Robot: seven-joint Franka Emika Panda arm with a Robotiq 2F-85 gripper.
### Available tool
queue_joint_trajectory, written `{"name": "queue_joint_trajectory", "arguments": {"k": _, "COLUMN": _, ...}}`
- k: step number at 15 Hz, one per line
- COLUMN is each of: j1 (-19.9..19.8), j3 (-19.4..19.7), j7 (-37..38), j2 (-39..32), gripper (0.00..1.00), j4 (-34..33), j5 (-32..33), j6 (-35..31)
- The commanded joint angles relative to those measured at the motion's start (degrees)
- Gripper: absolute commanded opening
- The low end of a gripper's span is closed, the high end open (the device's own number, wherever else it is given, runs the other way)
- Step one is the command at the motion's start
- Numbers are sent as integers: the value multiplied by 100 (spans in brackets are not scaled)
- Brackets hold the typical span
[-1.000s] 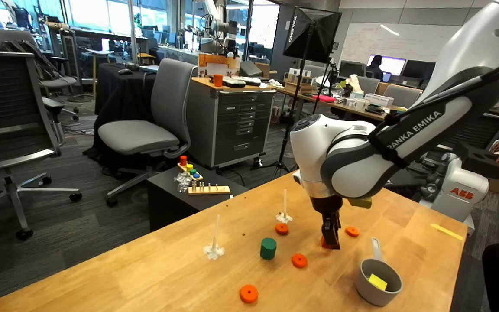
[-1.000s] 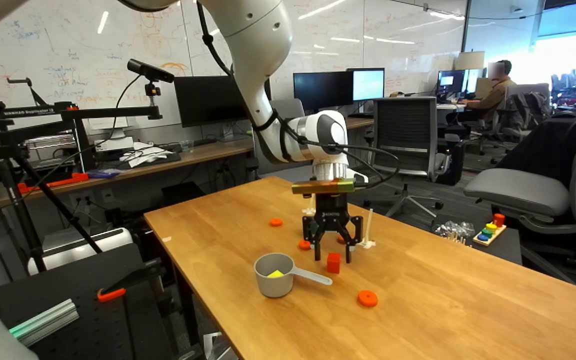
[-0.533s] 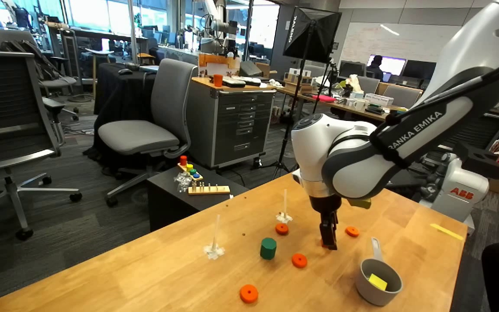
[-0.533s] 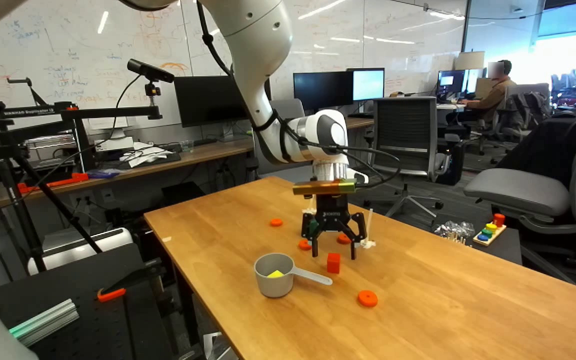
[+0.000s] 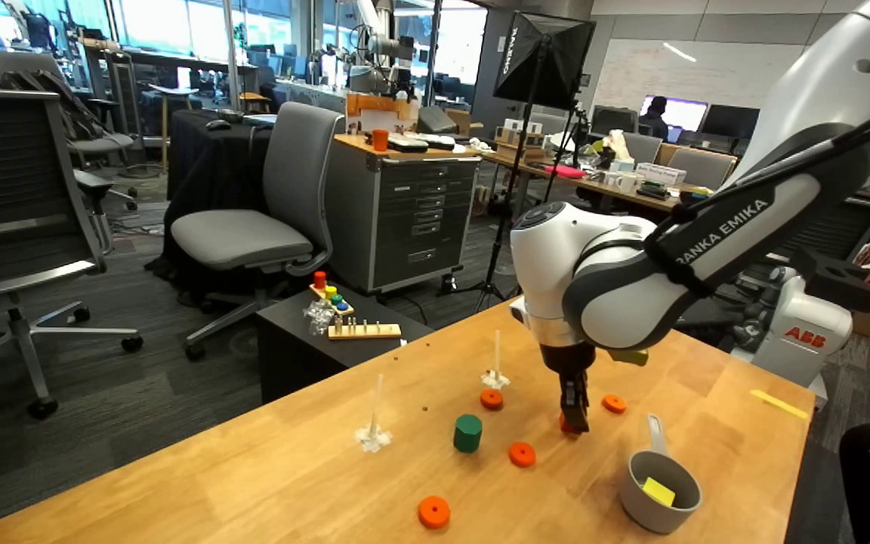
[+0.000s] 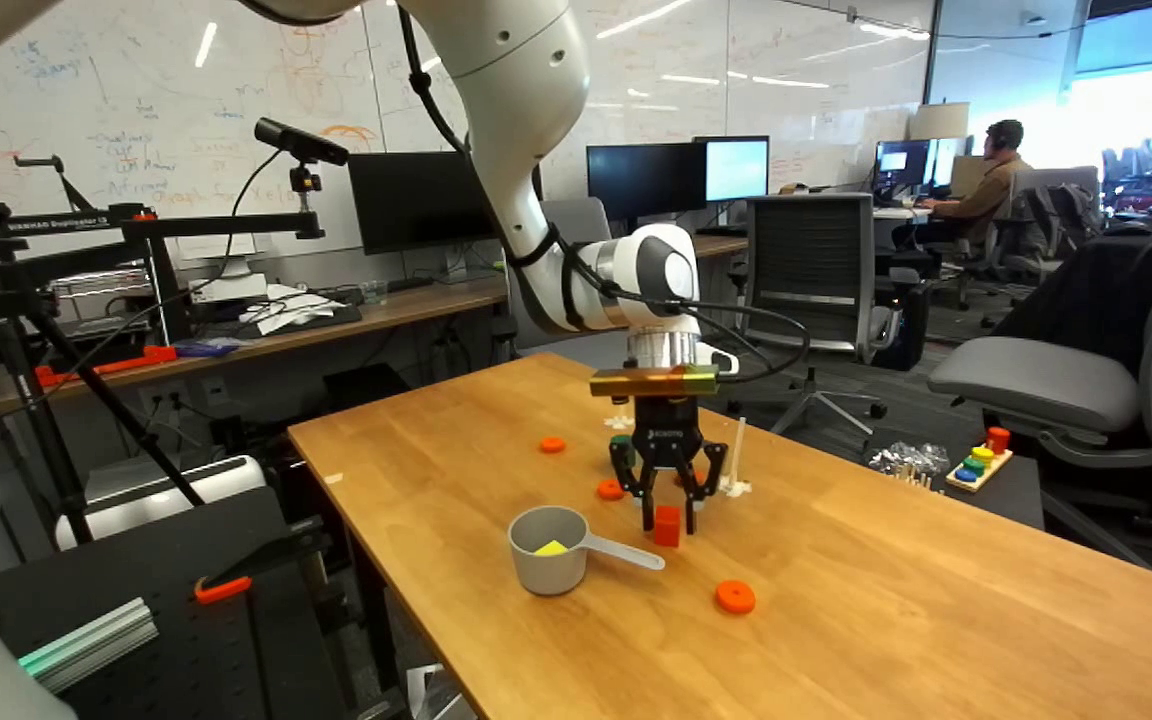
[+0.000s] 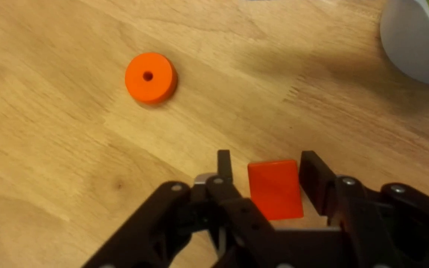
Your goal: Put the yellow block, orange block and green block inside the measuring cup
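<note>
Gripper [image 6: 669, 520] just dropped lower, jaws narrowed, one either side of orange block [image 7: 275, 190]: apart, gap at one, contact at other unclear. Grasp likely starting. Yellow block [image 5: 658, 492] in cup [image 5: 646, 517]; orange block near cup, green block [image 5: 467, 434] farther off: two left.

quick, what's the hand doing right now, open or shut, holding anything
Hand: open, holding nothing; it straddles the orange block, with a clear gap on one side in the wrist view.
</note>
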State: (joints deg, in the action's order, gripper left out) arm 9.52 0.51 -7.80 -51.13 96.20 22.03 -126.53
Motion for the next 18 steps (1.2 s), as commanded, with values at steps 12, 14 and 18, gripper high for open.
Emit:
{"name": "queue_joint_trajectory", "arguments": {"k": 12, "j1": -132, "j3": -439, "j7": -553, "j2": 596, "gripper": 10, "j4": 694, "j5": -215, "j6": -228}}
{"name": "queue_joint_trajectory", "arguments": {"k": 14, "j1": -50, "j3": -450, "j7": -387, "j2": 903, "gripper": 9, "j4": 969, "j5": -178, "j6": -258}}
{"name": "queue_joint_trajectory", "arguments": {"k": 18, "j1": 86, "j3": -449, "j7": -9, "j2": 1549, "gripper": 8, "j4": 1486, "j5": -149, "j6": -280}}
